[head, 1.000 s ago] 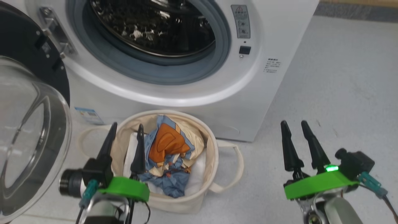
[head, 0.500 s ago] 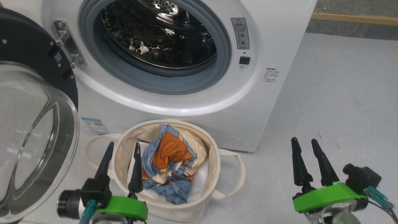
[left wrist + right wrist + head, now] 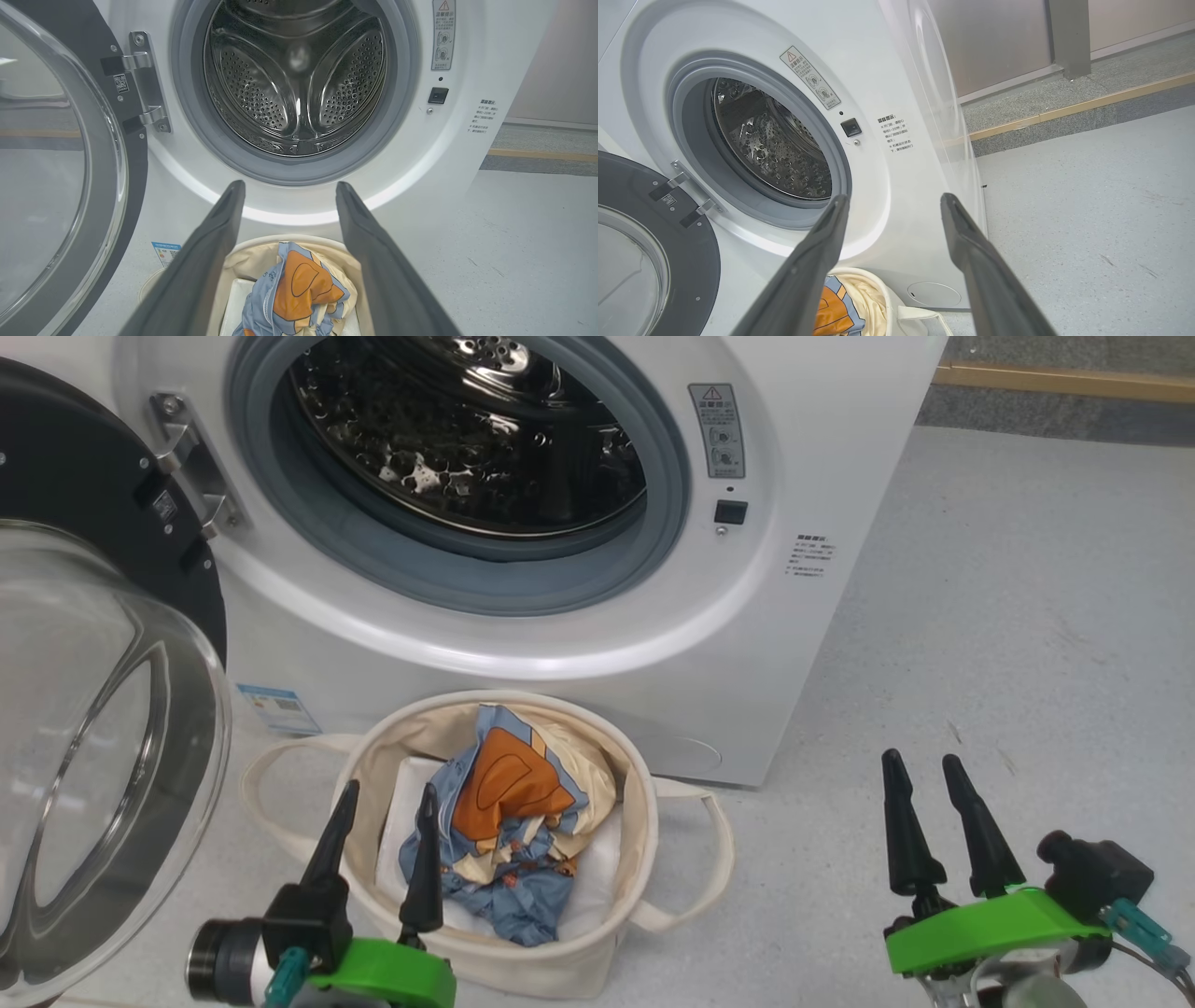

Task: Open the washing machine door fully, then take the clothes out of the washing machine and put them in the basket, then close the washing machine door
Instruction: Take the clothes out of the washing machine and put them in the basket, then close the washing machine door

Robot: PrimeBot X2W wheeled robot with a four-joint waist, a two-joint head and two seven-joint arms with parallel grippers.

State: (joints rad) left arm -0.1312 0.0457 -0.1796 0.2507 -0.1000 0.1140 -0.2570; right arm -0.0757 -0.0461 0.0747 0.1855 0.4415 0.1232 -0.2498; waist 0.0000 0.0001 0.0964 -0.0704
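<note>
Where left hand (image 3: 389,788) hovers, clothes (image 3: 509,821) seem below.

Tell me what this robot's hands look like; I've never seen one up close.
The left gripper and right gripper match: each has two long, black, tapering jaws like slim cones, rising from a bright green curved bracket. Beside each bracket sits a black camera block with a teal plug. A thin cable trails from the right one, and silvery metal shows beneath it.
</note>
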